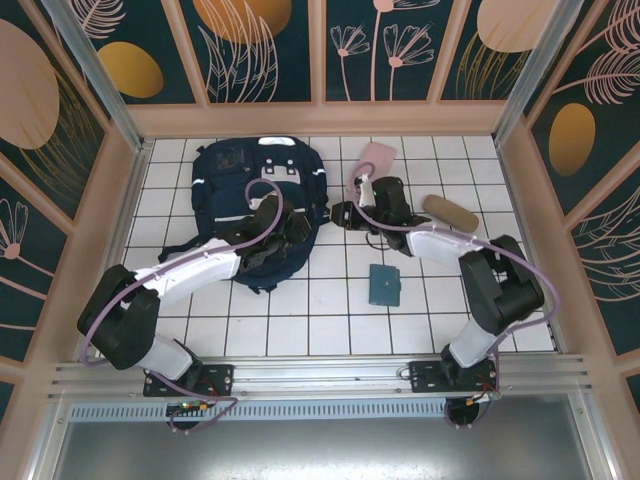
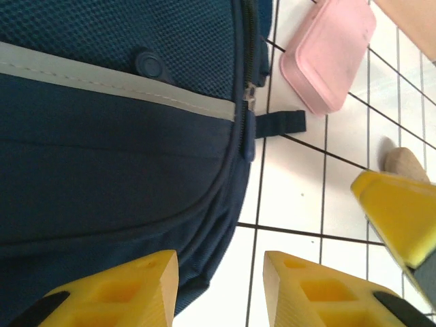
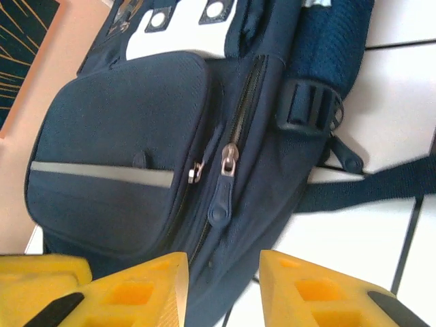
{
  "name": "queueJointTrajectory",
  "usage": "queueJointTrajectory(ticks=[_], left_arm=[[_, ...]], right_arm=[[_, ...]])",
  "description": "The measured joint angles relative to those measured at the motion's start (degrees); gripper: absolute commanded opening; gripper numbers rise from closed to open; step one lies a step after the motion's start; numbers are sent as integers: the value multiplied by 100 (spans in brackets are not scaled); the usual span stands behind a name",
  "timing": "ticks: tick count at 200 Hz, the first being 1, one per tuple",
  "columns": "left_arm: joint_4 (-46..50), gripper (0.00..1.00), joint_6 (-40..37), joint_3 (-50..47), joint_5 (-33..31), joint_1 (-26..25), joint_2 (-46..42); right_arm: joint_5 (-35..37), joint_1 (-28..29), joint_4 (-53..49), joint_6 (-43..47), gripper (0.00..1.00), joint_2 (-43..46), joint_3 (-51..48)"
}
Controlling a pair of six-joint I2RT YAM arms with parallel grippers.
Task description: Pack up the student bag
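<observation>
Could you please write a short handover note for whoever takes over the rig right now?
Left gripper: open, empty, at the bag's edge.
Right gripper: open, empty, facing the bag's zippers.
Pink case, tan pouch, teal wallet: on the table, outside the bag.
Done: nothing visibly packed; zippers look shut.
Left: unzip, load the three items, close.

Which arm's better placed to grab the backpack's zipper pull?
Probably the right. The right gripper is open, with the student bag's large zipper pull lined up just ahead of its fingers. The left gripper straddles the bag's edge.
</observation>
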State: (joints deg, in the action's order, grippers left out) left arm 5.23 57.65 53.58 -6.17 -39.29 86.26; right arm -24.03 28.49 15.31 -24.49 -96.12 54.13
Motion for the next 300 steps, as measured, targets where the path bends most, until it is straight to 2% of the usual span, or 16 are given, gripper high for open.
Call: queueJointTrajectory(ticks=[62,136,148,160,172,201,235,300], left_arm=[[232,40,-46,0,-208,2,94],[251,40,-46,0,-203,39,166],[251,40,-46,0,-203,39,166],[251,41,-46,0,-205,39,166],[251,41,-46,0,-205,39,166],[251,41,-46,-2,-201,66,166],[260,41,-42,-9,-192,133,190],[170,40,111,-234,-162,358,476]], right_arm=[[-413,85,-234,136,33,-1084,962],[-713,225,-365,149,30,-1556,1296],[-717,227,-396,149,24,-1582,1357],[-732,225,-439,133,22,-1641,1429],[-737,225,-485,133,9,-1694,1460],[-732,225,-529,129,0,-1709,1462],[-678,208,-518,127,0,-1593,1303],[-804,205,-350,59,0,-833,581]])
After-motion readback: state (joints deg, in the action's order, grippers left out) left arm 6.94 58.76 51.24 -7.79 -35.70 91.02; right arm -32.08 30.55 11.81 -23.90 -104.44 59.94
